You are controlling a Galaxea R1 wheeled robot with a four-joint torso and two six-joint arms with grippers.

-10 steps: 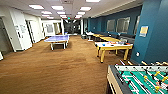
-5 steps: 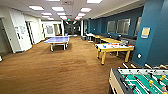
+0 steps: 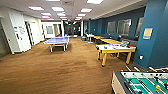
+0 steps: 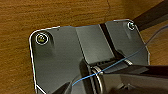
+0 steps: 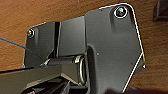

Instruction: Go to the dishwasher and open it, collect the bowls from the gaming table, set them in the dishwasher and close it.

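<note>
The gaming table (image 3: 115,50), with a white top and yellow sides and legs, stands at mid-right of the head view against the blue wall, a few metres ahead of me. A few small coloured shapes on its top are likely the bowls (image 3: 109,46), too blurred to tell apart. The dishwasher is out of view. Both wrist views look down past the robot's dark plate onto brown wood-grain floor.
A table-football table (image 3: 140,83) with a green field stands close at the lower right. A blue ping-pong table (image 3: 57,40) stands ahead at left of centre. More yellow tables (image 3: 106,40) line the right wall behind. Open brown floor (image 3: 57,70) stretches ahead.
The head picture has shifted slightly: the gaming table looks a little larger, so the camera has crept forward. Nothing in the room has moved.
</note>
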